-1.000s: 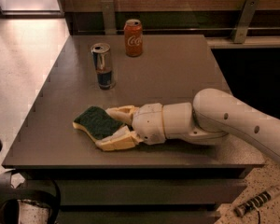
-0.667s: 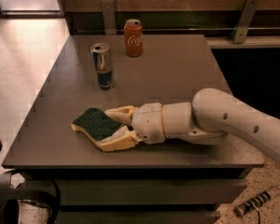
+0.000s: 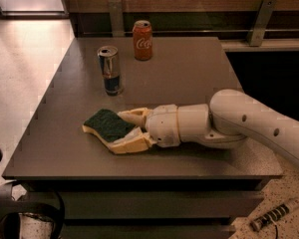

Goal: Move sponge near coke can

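At the far left, on the pale floor below the table (image 3: pixel 189 68), lies a dark cable loop (image 3: pixel 25 215). The table is a grey-brown slab. On its front-left part lies the sponge (image 3: pixel 103 122), green top up, with its yellow base showing along the near edge. It sits well apart from both cans. Behind it, near the table's left side, stands a silver can (image 3: pixel 110 69) with a blue lower band. It is upright, and its contents cannot be seen. The gripper (image 3: pixel 117 131) lies low over the table front and points left. Its two cream fingers (image 3: pixel 134 116) are closed on the sponge's right end, one at the far edge and one at the near edge, so the green top shows between them. Further back, just right of the silver can and near the table's rear edge, stands the coke can (image 3: pixel 142 40). It is upright, its white script faces the camera, and its contents are also hidden. The cans stand near each other but do not touch. The white arm (image 3: pixel 259 126) runs from the gripper out over the table's right front corner. On the speckled floor at the lower right lies a small striped object (image 3: pixel 273 216).
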Controlling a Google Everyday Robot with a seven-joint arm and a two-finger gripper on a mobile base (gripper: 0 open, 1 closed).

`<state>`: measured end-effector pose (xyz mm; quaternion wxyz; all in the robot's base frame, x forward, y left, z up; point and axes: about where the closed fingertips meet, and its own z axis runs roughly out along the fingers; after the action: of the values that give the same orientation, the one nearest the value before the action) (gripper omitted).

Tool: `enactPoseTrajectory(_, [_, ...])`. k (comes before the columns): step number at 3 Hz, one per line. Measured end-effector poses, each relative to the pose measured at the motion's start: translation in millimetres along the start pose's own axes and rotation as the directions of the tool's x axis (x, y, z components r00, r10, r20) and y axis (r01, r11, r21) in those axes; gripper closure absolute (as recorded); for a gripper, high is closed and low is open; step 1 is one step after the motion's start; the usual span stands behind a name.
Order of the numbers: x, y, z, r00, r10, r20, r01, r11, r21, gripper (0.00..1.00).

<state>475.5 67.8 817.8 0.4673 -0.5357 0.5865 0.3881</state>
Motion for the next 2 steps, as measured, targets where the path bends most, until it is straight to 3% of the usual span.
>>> enactPoseTrajectory(1, [-1.2, -22.5, -12.3, 1.000, 0.028, -0.009, -0.028, 0.9995, 0.010, 1.00])
enactPoseTrajectory(2, [-12.7, -76.7, -52.7, 0.997, 0.057, -0.046, -0.053, 0.9957, 0.076, 1.00])
